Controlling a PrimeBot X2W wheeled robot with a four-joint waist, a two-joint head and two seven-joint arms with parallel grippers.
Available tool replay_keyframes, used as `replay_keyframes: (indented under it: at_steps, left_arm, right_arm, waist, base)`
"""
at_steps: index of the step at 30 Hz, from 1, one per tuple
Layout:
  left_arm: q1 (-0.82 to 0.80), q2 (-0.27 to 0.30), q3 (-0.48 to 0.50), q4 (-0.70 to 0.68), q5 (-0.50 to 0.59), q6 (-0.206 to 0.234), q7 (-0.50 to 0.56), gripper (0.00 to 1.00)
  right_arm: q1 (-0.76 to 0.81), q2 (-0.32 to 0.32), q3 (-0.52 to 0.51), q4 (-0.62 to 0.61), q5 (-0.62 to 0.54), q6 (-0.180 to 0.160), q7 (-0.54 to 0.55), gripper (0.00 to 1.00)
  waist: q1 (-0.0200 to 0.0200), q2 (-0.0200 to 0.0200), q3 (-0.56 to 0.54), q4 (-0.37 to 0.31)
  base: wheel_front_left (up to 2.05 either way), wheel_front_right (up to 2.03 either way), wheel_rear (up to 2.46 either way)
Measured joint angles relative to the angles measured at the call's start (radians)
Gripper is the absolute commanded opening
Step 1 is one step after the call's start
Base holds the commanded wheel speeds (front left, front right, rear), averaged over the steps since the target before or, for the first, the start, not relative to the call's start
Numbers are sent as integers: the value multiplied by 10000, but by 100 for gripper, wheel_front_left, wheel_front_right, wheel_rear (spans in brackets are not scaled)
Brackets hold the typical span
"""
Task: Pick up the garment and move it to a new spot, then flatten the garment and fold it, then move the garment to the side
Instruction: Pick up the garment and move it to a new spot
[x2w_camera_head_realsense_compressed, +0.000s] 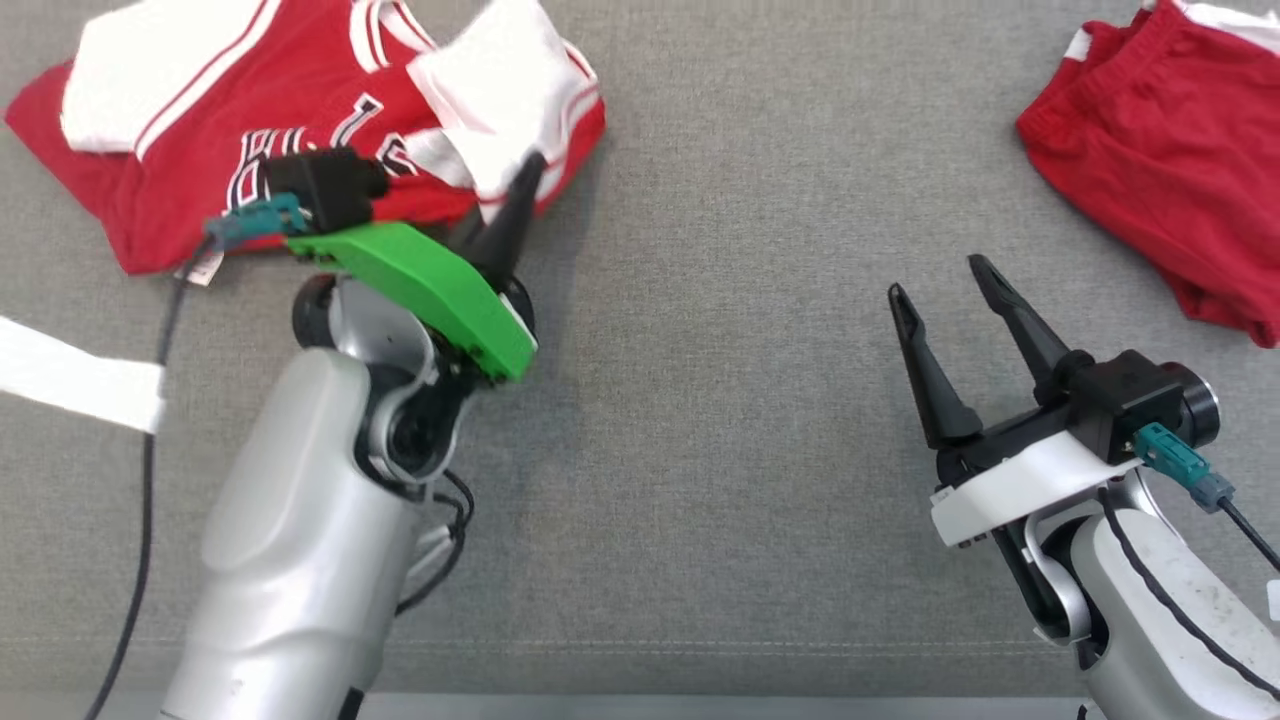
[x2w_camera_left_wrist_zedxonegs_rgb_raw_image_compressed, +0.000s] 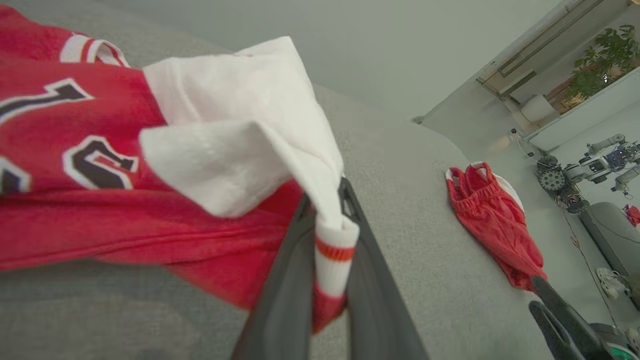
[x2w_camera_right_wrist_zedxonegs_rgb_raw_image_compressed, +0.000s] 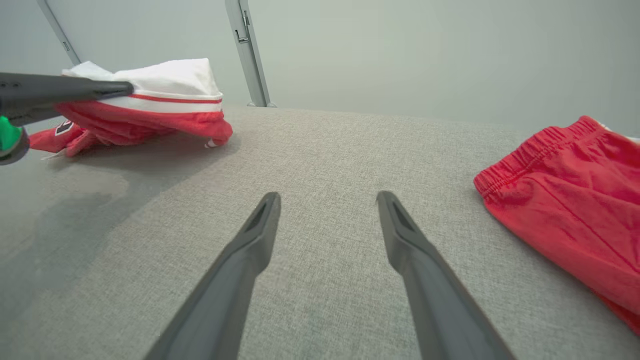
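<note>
The garment (x2w_camera_head_realsense_compressed: 300, 110) is a red and white jersey with dark lettering, lying crumpled at the far left of the grey cloth surface. My left gripper (x2w_camera_head_realsense_compressed: 530, 170) is shut on its white, red-striped edge. In the left wrist view the garment (x2w_camera_left_wrist_zedxonegs_rgb_raw_image_compressed: 100, 165) spreads to the left and its striped hem is pinched between the two dark fingers (x2w_camera_left_wrist_zedxonegs_rgb_raw_image_compressed: 295, 280) of the left gripper (x2w_camera_left_wrist_zedxonegs_rgb_raw_image_compressed: 330, 210). My right gripper (x2w_camera_head_realsense_compressed: 935, 275) hovers open over bare cloth at the lower right, nothing between its fingers. From the right wrist the garment (x2w_camera_right_wrist_zedxonegs_rgb_raw_image_compressed: 160, 100) sits far left, and the right gripper (x2w_camera_right_wrist_zedxonegs_rgb_raw_image_compressed: 327, 197) is open.
Red shorts (x2w_camera_head_realsense_compressed: 1160, 150) lie at the far right; they show as red shorts (x2w_camera_left_wrist_zedxonegs_rgb_raw_image_compressed: 492, 220) and red shorts (x2w_camera_right_wrist_zedxonegs_rgb_raw_image_compressed: 570, 210) in the wrist views. A white strip (x2w_camera_head_realsense_compressed: 75, 375) lies at the left edge. The grey cloth surface (x2w_camera_head_realsense_compressed: 720, 300) stretches between the two garments.
</note>
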Motion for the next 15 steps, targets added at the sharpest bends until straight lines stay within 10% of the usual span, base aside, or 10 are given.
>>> replay_keyframes:
  at_steps: [15]
  left_arm:
    - [3640, 481, -4362, -2052, -2585, 4, 123, 0]
  right_arm:
    - [513, 318, 173, 796, 173, 123, -205, 100]
  waist:
    - [-1, 0, -1417, -1301]
  base:
    - [0, 0, 0]
